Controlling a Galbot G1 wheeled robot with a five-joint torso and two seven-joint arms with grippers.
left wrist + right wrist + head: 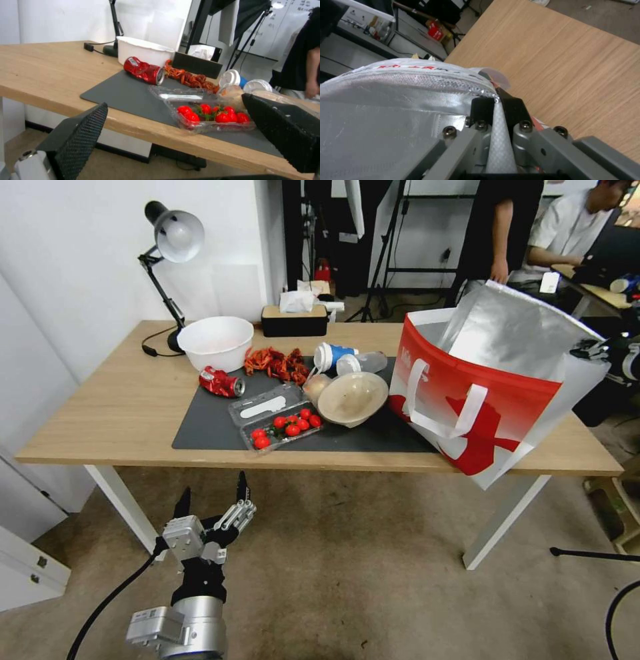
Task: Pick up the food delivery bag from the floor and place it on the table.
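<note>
The food delivery bag (493,387) sits tilted at the bench's (113,407) right front corner, its base overhanging the front edge. The right pincer (498,102) pinches the bag's rim at its far right side. The left pincer (212,499) hangs spread above the floor (347,580), before the bench's front edge.
</note>
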